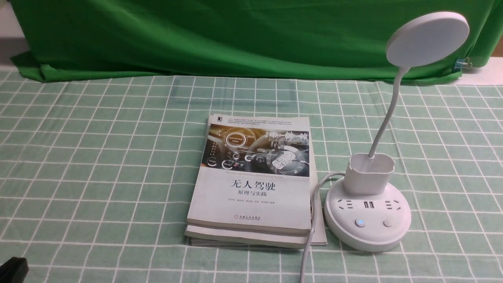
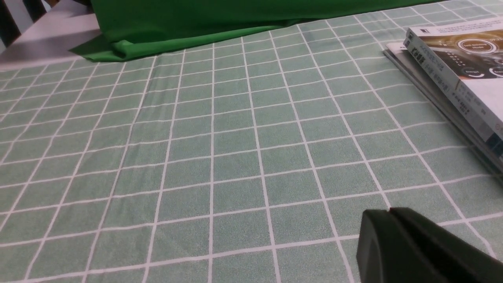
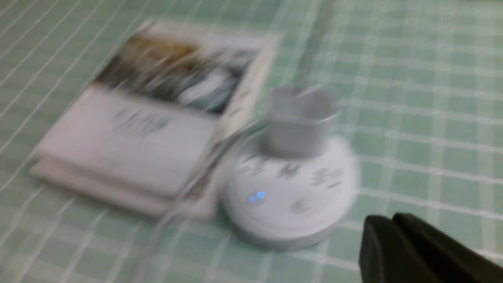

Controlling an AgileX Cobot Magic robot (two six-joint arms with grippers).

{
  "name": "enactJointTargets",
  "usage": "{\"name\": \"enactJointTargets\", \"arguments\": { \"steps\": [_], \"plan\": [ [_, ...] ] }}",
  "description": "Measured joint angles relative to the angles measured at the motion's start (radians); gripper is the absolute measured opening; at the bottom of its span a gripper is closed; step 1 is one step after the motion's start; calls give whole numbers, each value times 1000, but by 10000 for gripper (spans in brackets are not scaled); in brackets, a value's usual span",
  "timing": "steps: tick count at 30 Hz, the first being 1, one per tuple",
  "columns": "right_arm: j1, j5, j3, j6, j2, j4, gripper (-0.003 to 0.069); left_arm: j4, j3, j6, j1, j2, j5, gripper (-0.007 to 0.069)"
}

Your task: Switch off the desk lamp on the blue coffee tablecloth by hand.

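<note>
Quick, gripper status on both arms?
Left black gripper: closed, holding nothing, over the pale green gridded tablecloth.
Right black gripper: closed, empty, not touching the white desk lamp.

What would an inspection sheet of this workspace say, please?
Surface: mint-green gridded tablecloth, lying mostly flat with light creases.
Job's things: lamp upright; one button glows blue, the other is unlit. Whether the disc head is lit, I cannot tell.
Clutter: stacked books beside the lamp base.
Grippers: left gripper shut, nothing held; right gripper shut, nothing held.
Cables: white cord runs from behind the base, along the books, to the near side.
Surroundings: green backdrop behind, with a clip at its right end.
</note>
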Motion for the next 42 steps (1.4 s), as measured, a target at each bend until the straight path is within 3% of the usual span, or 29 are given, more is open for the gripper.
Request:
{"name": "enactJointTargets", "arguments": {
  "steps": [5,12,42],
  "plan": [
    [-104,-222,272,-1,-225,-47,30,0,0,0,0,0,0,0],
    [-130,-305,462,-2,-421,-103,30,0,0,0,0,0,0,0],
    [-131,-336,465,-1,-446,-109,94,0,0,0,0,0,0,0]
  ]
}}
